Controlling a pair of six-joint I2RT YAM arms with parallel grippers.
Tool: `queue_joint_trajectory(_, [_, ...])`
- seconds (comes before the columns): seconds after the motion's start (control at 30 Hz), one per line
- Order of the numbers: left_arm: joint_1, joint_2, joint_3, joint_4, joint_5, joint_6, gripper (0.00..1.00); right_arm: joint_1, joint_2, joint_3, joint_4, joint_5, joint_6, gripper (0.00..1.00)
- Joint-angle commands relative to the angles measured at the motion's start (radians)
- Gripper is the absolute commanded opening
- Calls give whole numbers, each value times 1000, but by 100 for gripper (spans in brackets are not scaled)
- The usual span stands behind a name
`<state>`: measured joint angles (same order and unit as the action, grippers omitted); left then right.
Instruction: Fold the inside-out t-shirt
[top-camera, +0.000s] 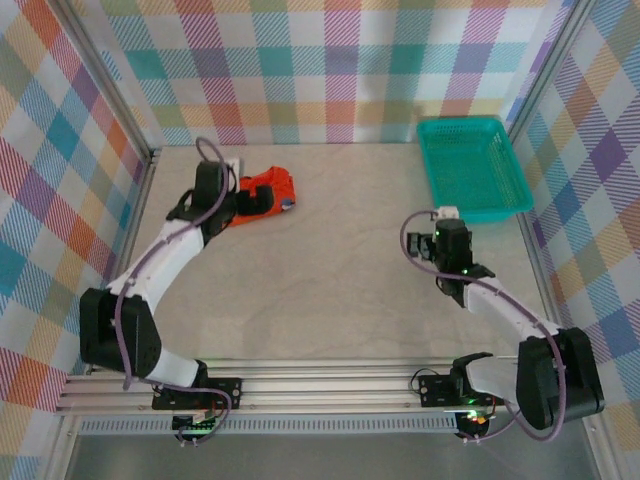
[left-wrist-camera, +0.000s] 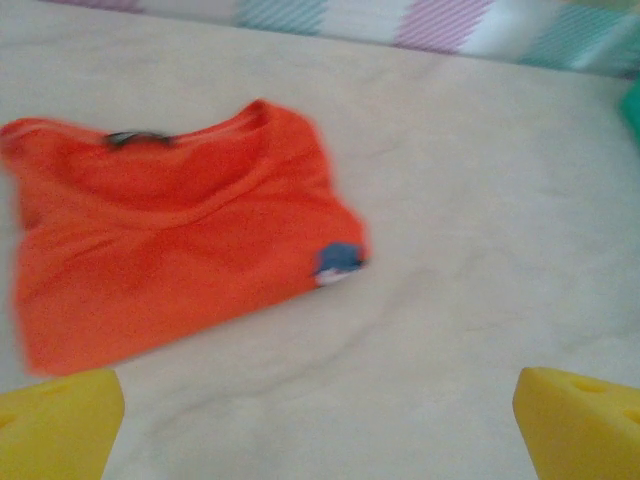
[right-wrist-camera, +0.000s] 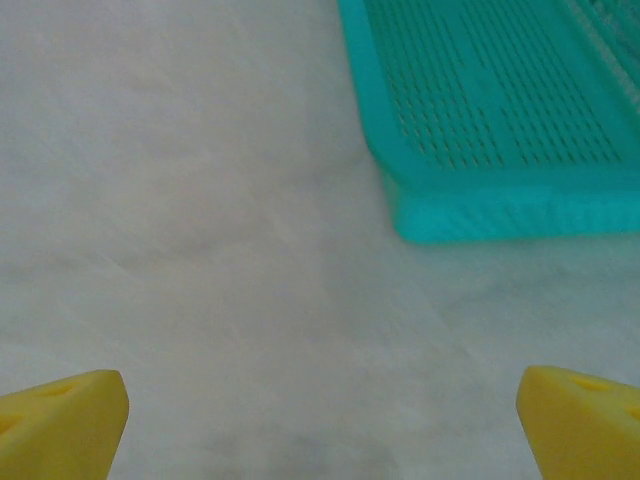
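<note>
At the near edge of the counter (top-camera: 340, 260) stand the two arm bases. The right end effector (right-wrist-camera: 320, 420) hovers over bare counter on the right side; its yellow fingers (right-wrist-camera: 60, 420) stand wide apart and hold nothing. Just beyond it lies a teal mesh basket (right-wrist-camera: 500, 100), in the far right corner. On the left, the left end effector (left-wrist-camera: 320, 420) is also wide open and holds nothing. Just beyond it, at the far left of the counter, the inside-out t-shirt (left-wrist-camera: 170, 250) lies flat in a compact folded shape. Its collar with a dark label points to the far side, and a small blue and white print shows at its right edge. Behind everything is a checked wall (top-camera: 330, 60).
</note>
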<state>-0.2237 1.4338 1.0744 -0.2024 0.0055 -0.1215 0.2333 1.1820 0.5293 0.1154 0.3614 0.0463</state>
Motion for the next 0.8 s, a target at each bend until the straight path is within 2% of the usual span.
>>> queue_joint_trajectory(0.0, [15,-32,-224,301,-219,120,100,-59,41,-39,227,26,-97,99])
queue_joint_trajectory(0.2, [31,-57,-428,478,-305,196,100,-111,184,-106,501,-16,-67,100])
queue_joint_trajectory(0.3, [54,-40,-510,599,-260,222,100,-127,208,-104,559,-46,-43,100])
queue_joint_trajectory(0.4, [81,-4,-602,782,-228,209,100,-153,272,-163,741,-98,-11,100])
queue_joint_trajectory(0.43, [85,-6,-597,770,-214,208,100,-155,295,-173,787,-114,-25,100])
queue_joint_trajectory(0.5, [107,19,-636,889,-138,191,100,-155,311,-159,766,-183,-46,100])
queue_joint_trajectory(0.57, [113,86,-652,972,-170,174,100,-162,378,-174,883,-160,-43,100])
queue_joint_trajectory(0.6, [116,115,-668,1023,-173,168,100,-161,347,-160,792,-163,-32,100])
queue_joint_trajectory(0.63, [117,131,-683,1071,-180,167,100,-163,351,-157,788,-162,-31,100])
queue_joint_trajectory(0.67, [117,122,-685,1058,-174,167,100,-162,366,-161,828,-159,-35,100])
queue_joint_trajectory(0.77, [119,127,-673,1043,-163,168,100,-163,359,-155,802,-161,-33,100])
